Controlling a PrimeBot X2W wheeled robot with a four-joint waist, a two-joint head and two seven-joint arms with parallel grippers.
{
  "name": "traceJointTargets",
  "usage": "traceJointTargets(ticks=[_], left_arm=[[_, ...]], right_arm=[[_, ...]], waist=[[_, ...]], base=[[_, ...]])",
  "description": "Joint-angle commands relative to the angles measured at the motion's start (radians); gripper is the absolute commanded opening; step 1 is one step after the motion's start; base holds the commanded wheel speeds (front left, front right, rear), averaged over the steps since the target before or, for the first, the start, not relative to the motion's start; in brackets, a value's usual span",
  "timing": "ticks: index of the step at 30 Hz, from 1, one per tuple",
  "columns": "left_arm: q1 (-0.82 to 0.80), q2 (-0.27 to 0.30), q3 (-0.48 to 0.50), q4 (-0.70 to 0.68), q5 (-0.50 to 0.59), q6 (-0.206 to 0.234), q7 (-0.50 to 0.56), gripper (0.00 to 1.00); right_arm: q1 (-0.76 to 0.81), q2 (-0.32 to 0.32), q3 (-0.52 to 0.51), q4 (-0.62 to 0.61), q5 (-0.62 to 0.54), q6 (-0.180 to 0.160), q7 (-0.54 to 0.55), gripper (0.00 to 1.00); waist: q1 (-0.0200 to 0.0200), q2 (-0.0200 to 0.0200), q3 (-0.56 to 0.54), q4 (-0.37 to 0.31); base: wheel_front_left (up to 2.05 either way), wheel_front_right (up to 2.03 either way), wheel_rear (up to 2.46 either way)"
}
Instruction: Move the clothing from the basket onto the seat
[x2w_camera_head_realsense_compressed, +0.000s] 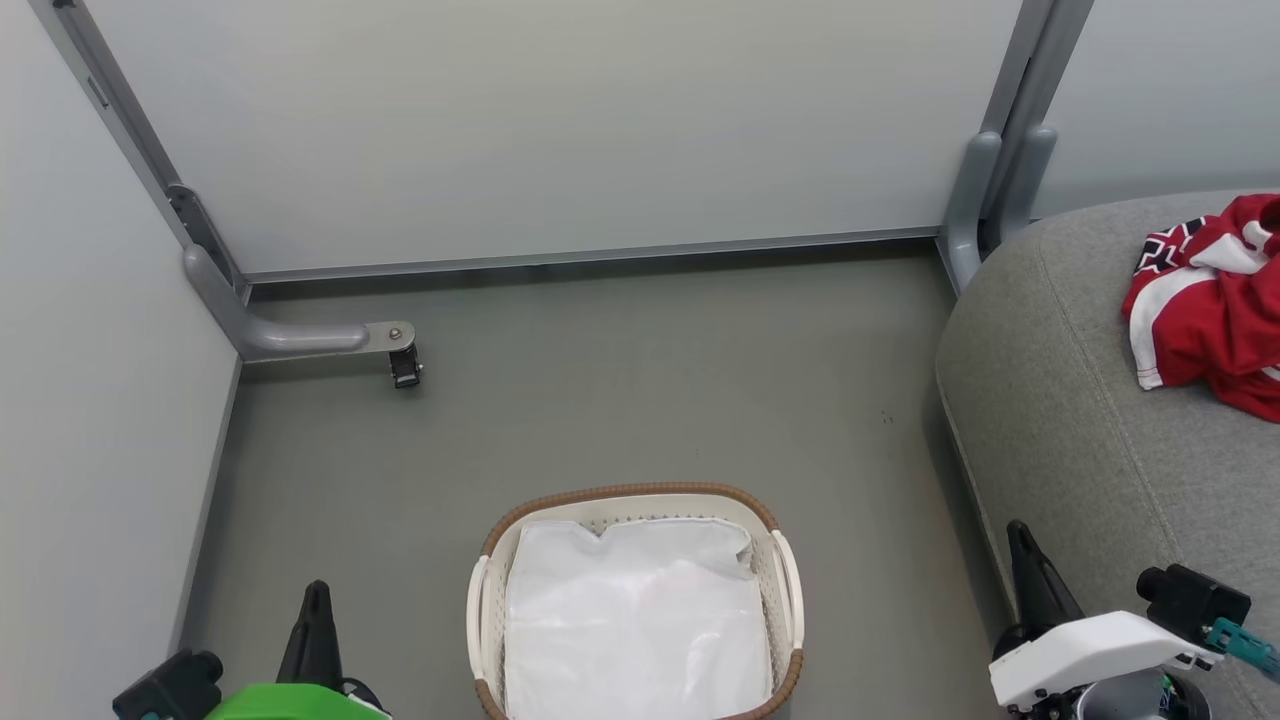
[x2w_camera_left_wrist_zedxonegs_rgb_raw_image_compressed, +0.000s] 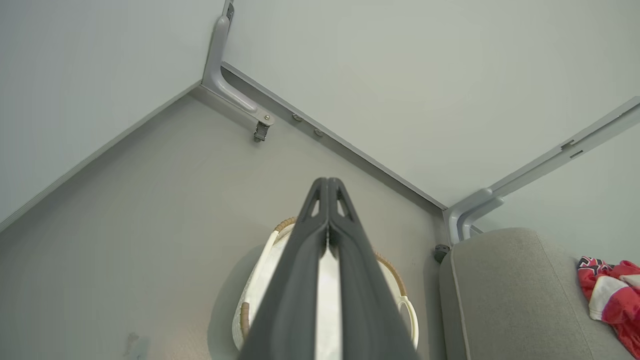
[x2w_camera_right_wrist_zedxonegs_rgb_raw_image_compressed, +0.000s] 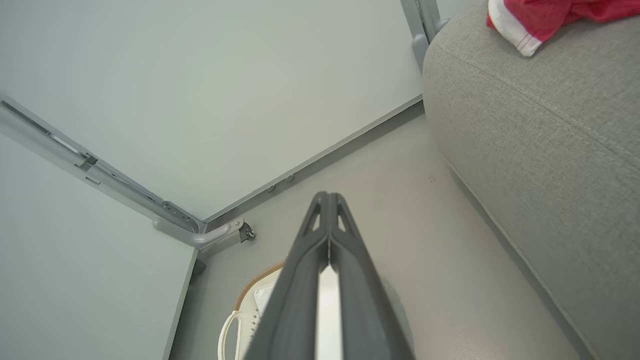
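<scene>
Both pincers are pressed closed and hold nothing: the left pincer (x2w_camera_head_realsense_compressed: 318, 598) rises from the lower left of the head view and the right pincer (x2w_camera_head_realsense_compressed: 1017, 535) from the lower right; in each wrist view the two dark fingers meet at their tips.

The clothing (x2w_camera_head_realsense_compressed: 1208, 300) lies as one crumpled red and white heap on top of the seat (x2w_camera_head_realsense_compressed: 1070, 430), well apart from the basket (x2w_camera_head_realsense_compressed: 630, 492). It sits ahead of the right pincer and out to its right, up on the cushion; the heap's longer run goes roughly from far to near along that view's right border. The right arm is plainly the nearer one, since its pincer stands just beside the seat's near flank, and the left pincer is across the basket from it.

The basket stands on the floor (x2w_camera_head_realsense_compressed: 620, 390) between the two pincers; inside it I see a flat white sheet (x2w_camera_head_realsense_compressed: 635, 620) and no red. By my judgement the moving does not look done, as the clothing is still on the seat.

Hard to settle: the heap is cut off by the right edge of the head view, so I cannot tell whether it is one garment or two; the markings are too folded to read; the basket's near end is cut off by the bottom edge, and the fingers cover much of it in both wrist views.
</scene>
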Motion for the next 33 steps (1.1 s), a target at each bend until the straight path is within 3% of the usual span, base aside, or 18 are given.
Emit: traceJointTargets(ticks=[1, 33], left_arm=[[-0.033, 0.001, 0.013, -0.019, -0.032, -0.006, 0.008, 0.00], [-0.095, -0.012, 0.084, -0.032, -0.398, -0.038, 0.119, 0.00]], right_arm=[[-0.030, -0.007, -0.008, -0.019, 0.039, 0.000, 0.008, 0.00], [-0.062, -0.011, -0.053, -0.035, 0.444, -0.001, 0.117, 0.00]], waist=[[0.0000, 0.0000, 0.000, 0.000], [0.0000, 0.0000, 0.001, -0.008]], base=[[0.00, 0.00, 0.00], [0.00, 0.00, 0.00]])
